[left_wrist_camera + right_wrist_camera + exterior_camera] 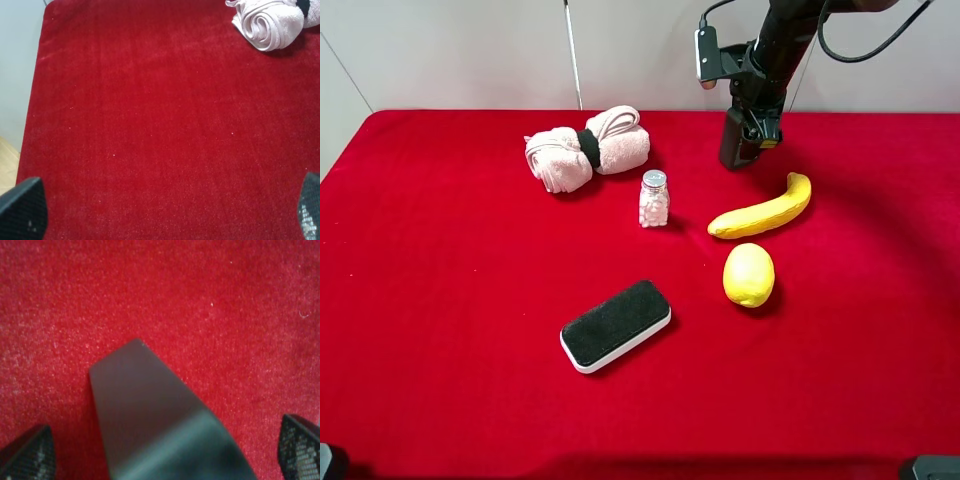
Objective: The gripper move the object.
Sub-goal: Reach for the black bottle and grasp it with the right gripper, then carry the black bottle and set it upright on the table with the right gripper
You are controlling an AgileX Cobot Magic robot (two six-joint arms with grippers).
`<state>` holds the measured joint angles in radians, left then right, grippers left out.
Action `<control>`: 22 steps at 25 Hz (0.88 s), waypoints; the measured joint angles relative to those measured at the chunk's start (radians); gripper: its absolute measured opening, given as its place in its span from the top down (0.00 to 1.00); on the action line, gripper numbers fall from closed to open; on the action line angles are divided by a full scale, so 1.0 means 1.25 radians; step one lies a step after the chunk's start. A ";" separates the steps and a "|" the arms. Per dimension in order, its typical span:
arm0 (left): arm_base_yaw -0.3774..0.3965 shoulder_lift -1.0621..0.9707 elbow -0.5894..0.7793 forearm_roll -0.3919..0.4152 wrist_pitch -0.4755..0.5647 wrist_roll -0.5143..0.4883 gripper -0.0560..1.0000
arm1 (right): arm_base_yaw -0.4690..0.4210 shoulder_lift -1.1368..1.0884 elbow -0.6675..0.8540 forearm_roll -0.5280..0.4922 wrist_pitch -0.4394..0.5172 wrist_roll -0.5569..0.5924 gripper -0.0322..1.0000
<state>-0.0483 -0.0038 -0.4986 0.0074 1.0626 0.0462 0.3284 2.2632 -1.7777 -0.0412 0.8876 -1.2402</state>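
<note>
**Right end effector spread around the dark bottle at the far side of the surface**

A red surface (pixel 440 300) fills the scene. The right arm (pixel 785 40) reaches down over its far edge, right of centre. Its right end effector (pixel 162 455) is spread wide, the two fingertips on either side of the dark flat-sided bottle (pixel 734 145) with a gap showing on both sides. The left end effector (pixel 165 215) is also spread, over bare red cloth near a rolled pink towel (pixel 585 148) with a black band. A black-topped white block (pixel 616 324) lies nearer the front. A banana (pixel 765 210) lies just in front of the bottle, with a lemon (pixel 748 274) near it. A clear shaker (pixel 654 199) stands between towel and banana.
</note>
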 joint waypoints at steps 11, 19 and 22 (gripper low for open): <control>0.000 0.000 0.000 0.000 0.000 0.000 0.01 | 0.000 0.001 -0.001 0.003 -0.007 0.000 0.49; 0.000 0.000 0.000 0.000 0.000 0.000 0.01 | 0.000 0.001 -0.004 0.007 0.007 0.000 0.66; 0.000 0.000 0.000 0.000 0.000 0.000 0.01 | 0.000 0.001 -0.004 0.007 0.006 0.000 0.66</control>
<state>-0.0483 -0.0038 -0.4986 0.0074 1.0626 0.0462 0.3284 2.2640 -1.7826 -0.0329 0.8952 -1.2402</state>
